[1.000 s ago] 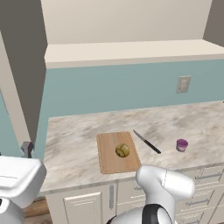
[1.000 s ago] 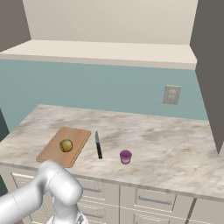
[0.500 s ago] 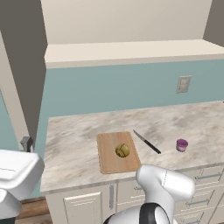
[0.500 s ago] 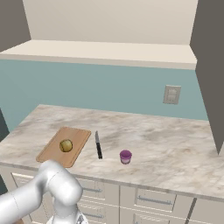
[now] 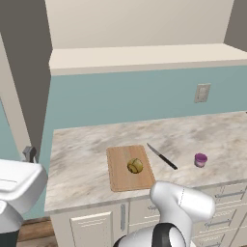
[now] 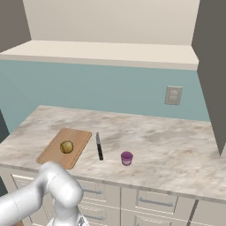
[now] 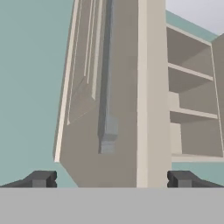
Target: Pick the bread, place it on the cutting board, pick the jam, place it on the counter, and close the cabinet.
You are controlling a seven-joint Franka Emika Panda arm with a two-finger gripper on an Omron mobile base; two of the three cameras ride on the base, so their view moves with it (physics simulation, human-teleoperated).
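On the cutting board (image 5: 129, 168) sits the bread (image 5: 135, 165), the jam (image 5: 200, 159) well right on the counter (image 5: 82, 164) — both unmoved over the last second. Only the cabinet door (image 7: 105, 100) left, open, close ahead of the gripper (image 7: 111, 178) — jaws wide, empty.

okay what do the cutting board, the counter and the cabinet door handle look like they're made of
The cutting board looks like light-brown wood with a matte finish: lengthwise grain stripes run along it. The counter looks like polished stone, probably marble: beige-grey with cloudy veining. The cabinet door handle, seen past the open tool, looks like brushed metal: a plain grey bar, though the render leaves that open.
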